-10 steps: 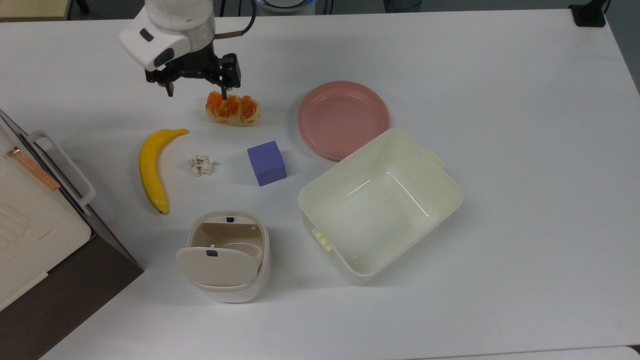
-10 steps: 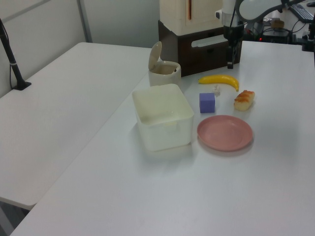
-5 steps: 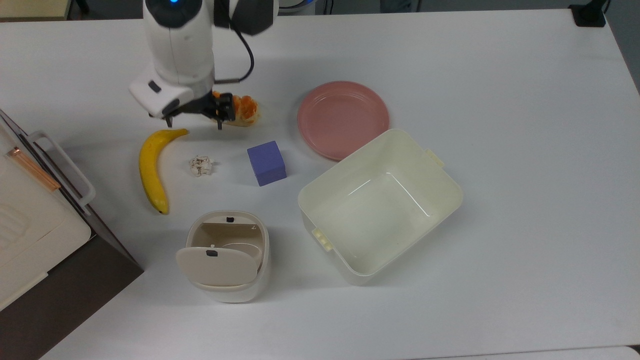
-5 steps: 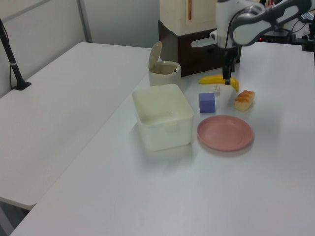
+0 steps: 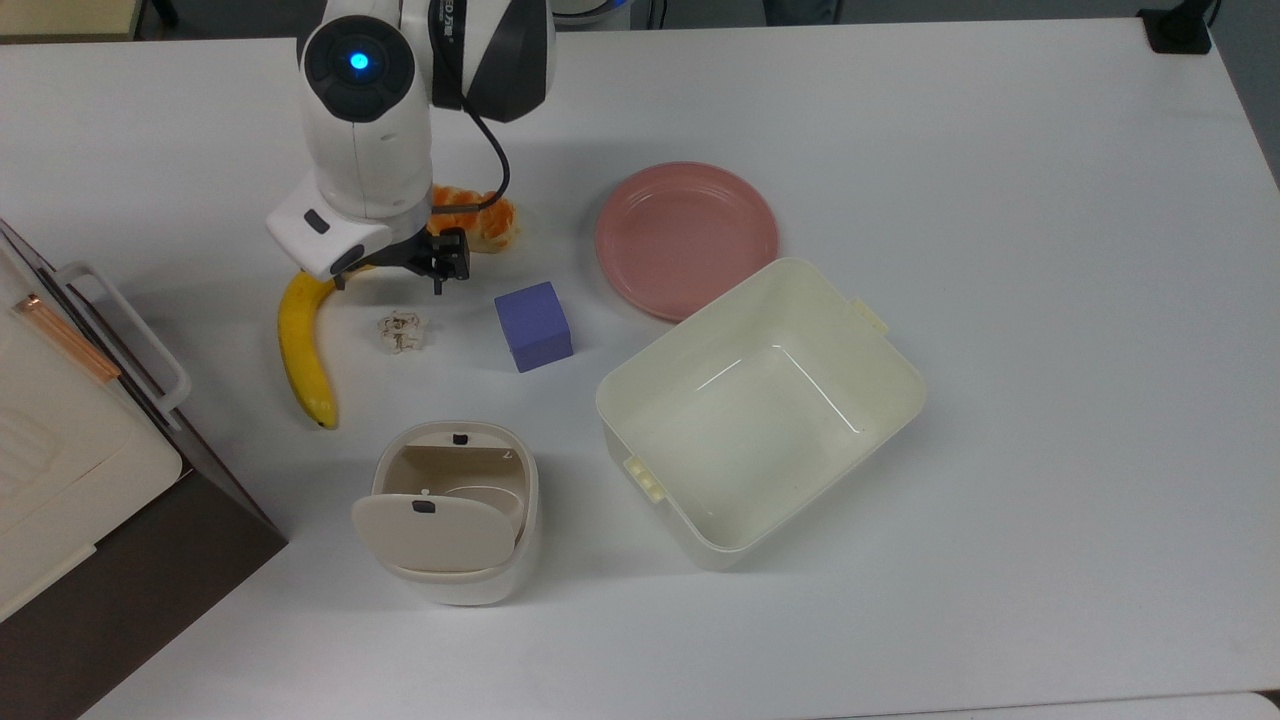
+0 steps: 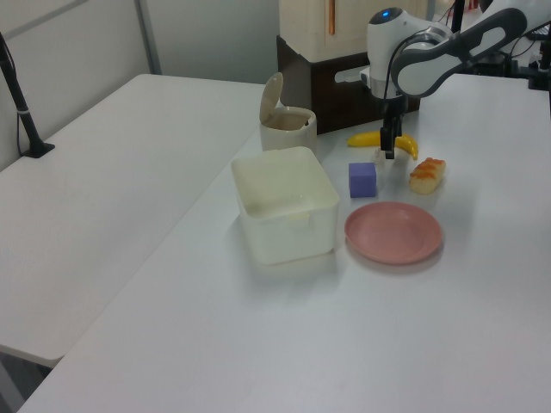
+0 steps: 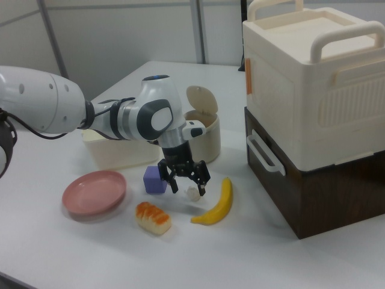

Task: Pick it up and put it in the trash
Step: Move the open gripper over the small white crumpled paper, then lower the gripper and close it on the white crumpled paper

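Crumpled paper wad [image 5: 401, 331] on the table [image 5: 1000, 150], between banana [image 5: 300, 345] and purple cube [image 5: 533, 326], touching neither. In the right view, wad [image 7: 193, 193] just below the fingertips.

Gripper [image 5: 388, 284] above and slightly off the wad toward the top view's top; fingers spread apart, nothing held. In the right view, gripper [image 7: 187, 182] straddling the space over the wad, tips not yet at table level.

Step in hand, by judgement: final approach before the grasp. To do well:
- Centre over the wad, a small shift toward the top view's bottom.
- Descend nearly to the table; wad tiny and low, easy to close above it.
- Close fully; soft paper, will compress, no slip risk once pinched.
- Lift straight up before travelling.

Surroundings:
- Banana stem end close to the finger on the top view's left; likeliest to get nudged on descent.
- Cube on the other side, somewhat more margin.
- Orange-glazed bread piece [image 5: 482, 222] behind the wrist, partly hidden, clear of the path.
- Trash bin [image 5: 452, 515] toward the top view's bottom, flap lid [image 5: 434, 533] tipped open, opening exposed; path from the wad unobstructed.
- Cream tub [image 5: 760, 405] and pink plate [image 5: 686, 236] well apart.
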